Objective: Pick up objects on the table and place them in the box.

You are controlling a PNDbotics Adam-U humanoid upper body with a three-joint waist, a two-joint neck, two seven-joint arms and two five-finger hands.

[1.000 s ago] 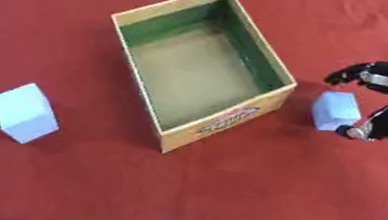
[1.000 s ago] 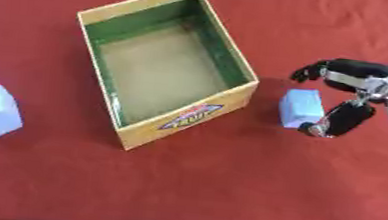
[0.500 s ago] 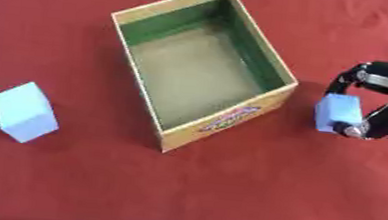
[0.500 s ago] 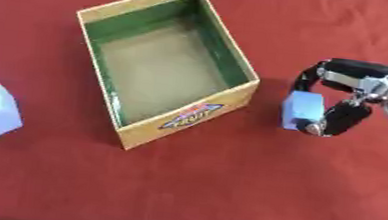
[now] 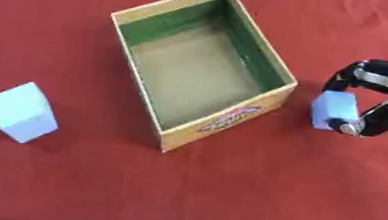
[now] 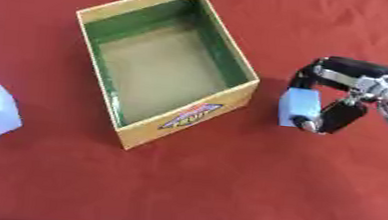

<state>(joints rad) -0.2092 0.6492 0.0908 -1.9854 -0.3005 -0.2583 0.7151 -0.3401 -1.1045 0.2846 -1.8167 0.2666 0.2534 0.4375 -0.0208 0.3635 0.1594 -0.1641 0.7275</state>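
Red cloth point(image 5: 252, 192) covers the whole table, and on it stands an open cardboard box point(image 5: 224, 119), yellow-tan outside with a printed logo on its near wall and green along the inner walls; its brown floor holds nothing. To the right of the box, the robot's right hand point(image 6: 349, 98) reaches in from the right edge, black with silver parts, its fingers point(image 6: 319, 73) arched behind the far side of a pale blue block point(image 6: 299, 106) and its thumb point(image 6: 336, 118) curled against the block's near right side, so the block is pinched between them. That block sits just beside the box's right near corner, apart from the wall by a strip of cloth; whether it rests on the cloth or is raised off it cannot be told. A second pale blue block point(image 5: 24, 112) stands well apart on the far left of the table, tilted at an angle to the picture's edges, untouched, casting a short shadow on the cloth. The robot's left hand shows in neither view.
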